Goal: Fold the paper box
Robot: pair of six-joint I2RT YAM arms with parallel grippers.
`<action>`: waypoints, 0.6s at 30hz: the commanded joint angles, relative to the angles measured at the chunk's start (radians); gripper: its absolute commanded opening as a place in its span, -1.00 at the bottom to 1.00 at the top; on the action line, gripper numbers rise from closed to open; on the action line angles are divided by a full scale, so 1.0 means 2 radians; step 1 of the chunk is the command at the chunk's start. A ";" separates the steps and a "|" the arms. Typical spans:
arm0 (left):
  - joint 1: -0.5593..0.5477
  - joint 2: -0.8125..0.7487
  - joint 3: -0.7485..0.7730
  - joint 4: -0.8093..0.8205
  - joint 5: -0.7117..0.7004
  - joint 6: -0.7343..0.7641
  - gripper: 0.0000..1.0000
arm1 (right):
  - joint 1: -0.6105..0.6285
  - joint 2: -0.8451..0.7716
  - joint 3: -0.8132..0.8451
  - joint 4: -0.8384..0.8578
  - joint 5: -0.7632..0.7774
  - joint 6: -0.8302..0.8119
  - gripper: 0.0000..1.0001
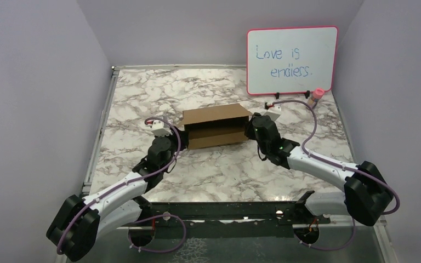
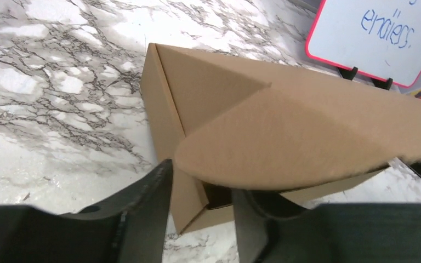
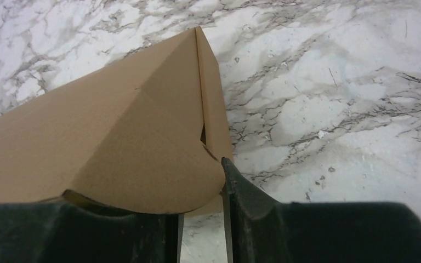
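The paper box (image 1: 215, 127) sits at the centre of the top view on the marble table (image 1: 219, 170). The left gripper (image 2: 200, 192), jaws parted, straddles its left end wall. The right gripper (image 3: 200, 216), jaws slightly parted, touches its right corner.

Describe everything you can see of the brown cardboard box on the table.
The paper box is plain brown corrugated cardboard, unmarked: a shallow rectangle, partly folded, side walls up, its round-cornered lid flap lowered but not tucked in. It sits flat on the marble table. The left pincer and right pincer straddle its end corners, jaws apart.
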 commanded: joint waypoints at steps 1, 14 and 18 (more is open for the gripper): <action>0.001 -0.050 -0.020 -0.029 0.033 -0.016 -0.01 | -0.001 -0.042 -0.027 -0.005 -0.023 0.001 -0.28; 0.002 -0.309 0.000 -0.314 0.042 -0.033 0.68 | -0.001 -0.163 -0.061 -0.072 -0.074 -0.068 0.29; 0.002 -0.359 0.034 -0.359 0.023 -0.022 0.85 | -0.001 -0.191 -0.052 -0.086 -0.070 -0.105 0.57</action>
